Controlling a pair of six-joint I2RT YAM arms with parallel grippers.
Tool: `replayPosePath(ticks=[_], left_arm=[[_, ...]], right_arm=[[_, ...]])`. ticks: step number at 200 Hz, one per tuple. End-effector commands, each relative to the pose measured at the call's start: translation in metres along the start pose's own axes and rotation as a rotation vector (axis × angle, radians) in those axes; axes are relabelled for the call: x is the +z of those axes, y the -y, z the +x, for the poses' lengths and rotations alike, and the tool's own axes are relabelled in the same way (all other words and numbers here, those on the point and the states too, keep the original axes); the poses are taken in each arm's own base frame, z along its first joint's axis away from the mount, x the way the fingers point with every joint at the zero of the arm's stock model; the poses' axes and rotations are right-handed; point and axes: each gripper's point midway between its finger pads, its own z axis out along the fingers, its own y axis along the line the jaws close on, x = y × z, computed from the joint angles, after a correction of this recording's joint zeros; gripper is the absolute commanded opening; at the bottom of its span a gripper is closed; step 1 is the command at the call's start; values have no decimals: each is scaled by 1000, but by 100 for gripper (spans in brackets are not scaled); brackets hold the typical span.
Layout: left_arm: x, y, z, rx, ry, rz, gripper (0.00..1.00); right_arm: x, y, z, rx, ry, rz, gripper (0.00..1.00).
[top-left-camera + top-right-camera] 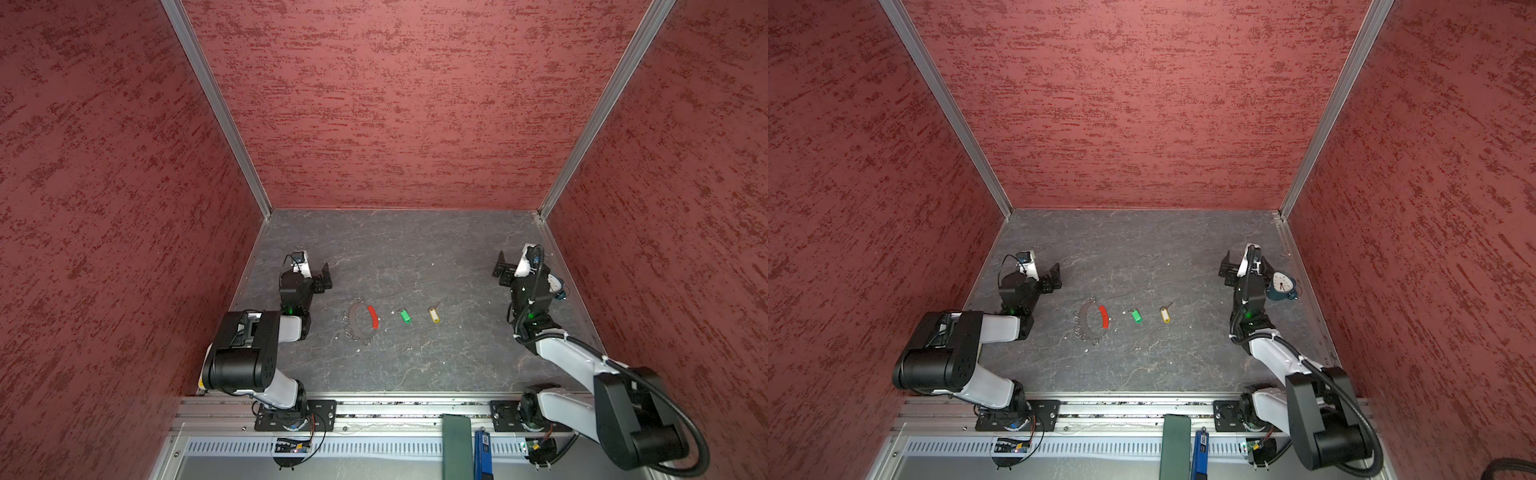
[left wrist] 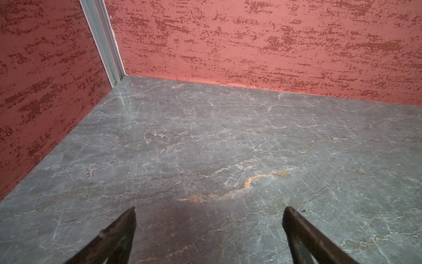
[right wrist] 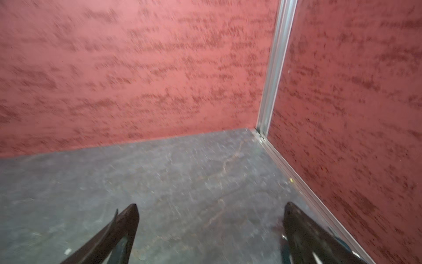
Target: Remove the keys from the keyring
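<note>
Your left fingers (image 2: 121,233) are spread as wide as they go, with nothing between them but bare counter (image 2: 205,137). Your right fingers (image 3: 124,228) are just as wide and just as empty, though that wrist view is blurred. In both top views the 2 sets sit far out to the sides. The left fingers (image 1: 325,275) are near the left wall, a little beyond the keyring (image 1: 360,321), and the right fingers (image 1: 500,266) are close to the right wall. Neither touches anything, and both are well apart from the task's things. That reads to me as a parked pose, which keeps the arms from shading the middle of the counter. Between the arms, 3 things lie in a row. The keyring is nearest your left arm, flat on the counter, with its red sleeve (image 1: 373,316) on the side facing the keys and small silver rings (image 1: 353,330) bunched along the wire. The green key (image 1: 404,316) lies near the sleeve with a clear strip of counter between them. The yellow key (image 1: 434,316) is further toward your right arm, apart from the green one. With each key lying alone, you can check that it is clear of the wire, so I judge both are already off and no removal is left. The tiny ring on each key is too small to inspect. A blue dial clock (image 1: 1281,286) stands beside your right arm and plays no part in this job.
</note>
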Motion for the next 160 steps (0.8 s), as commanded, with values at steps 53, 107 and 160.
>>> replayPosePath(ticks=[53,107,160], left_arm=[[-1,4,-4,13,18,20,99],[-1,3,-4,10,17,22,99],[-1,2,-4,2,15,30,99]], right_arm=[[7,7,50,14,53,-113,99],[23,25,56,68,-14,-28,99],[22,26,54,69,-6,-27,99]])
